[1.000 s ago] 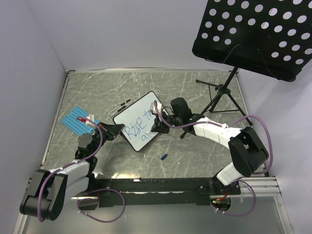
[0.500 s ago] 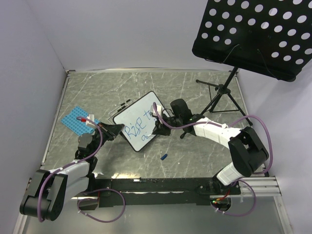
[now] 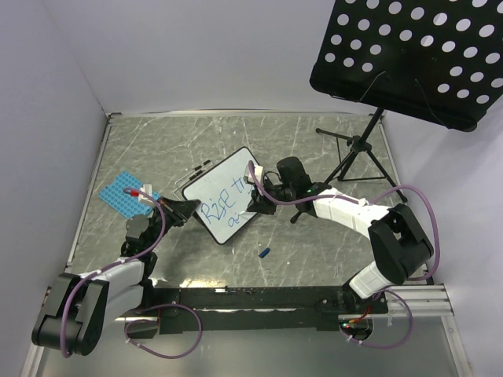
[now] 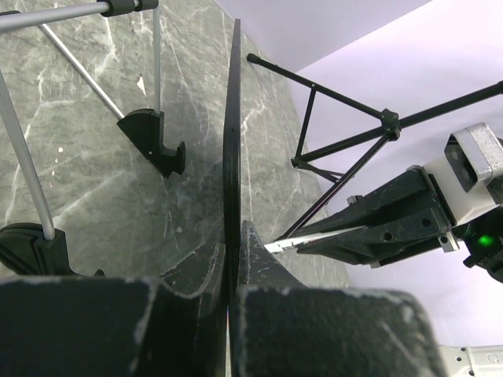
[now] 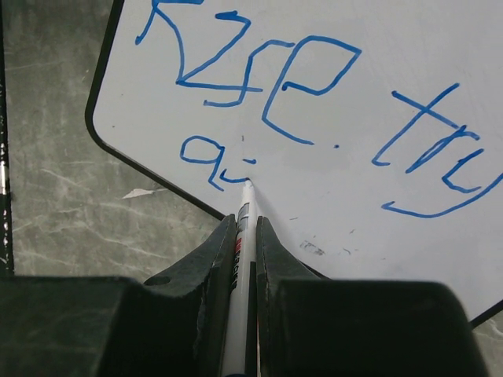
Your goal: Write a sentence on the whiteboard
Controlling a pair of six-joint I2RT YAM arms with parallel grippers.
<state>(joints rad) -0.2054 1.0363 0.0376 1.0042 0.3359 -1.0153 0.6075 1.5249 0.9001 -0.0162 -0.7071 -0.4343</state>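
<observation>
The whiteboard (image 3: 222, 191) stands tilted on the table, and my left gripper (image 3: 189, 209) is shut on its lower left edge. In the left wrist view the board's black frame (image 4: 231, 133) runs edge-on between the left gripper (image 4: 232, 236). My right gripper (image 5: 246, 224) is shut on a white marker (image 5: 240, 243) whose tip touches the board. The sentence (image 5: 259, 75) reads "Rise. try" in blue. Below it a second line (image 5: 206, 161) begins with "a" and a short stroke at the marker tip. The right gripper (image 3: 256, 203) hovers over the board's lower right part.
A blue studded plate (image 3: 123, 193) lies at the left. A black perforated music-stand tray (image 3: 409, 55) on a tripod (image 3: 357, 153) stands at the back right. A small blue cap (image 3: 266, 253) lies on the table in front of the board. A metal wire stand with black joints is behind it.
My right gripper has shifted slightly with the marker along the second line, adding a short stroke after the "a". The left arm and the board have not moved.
</observation>
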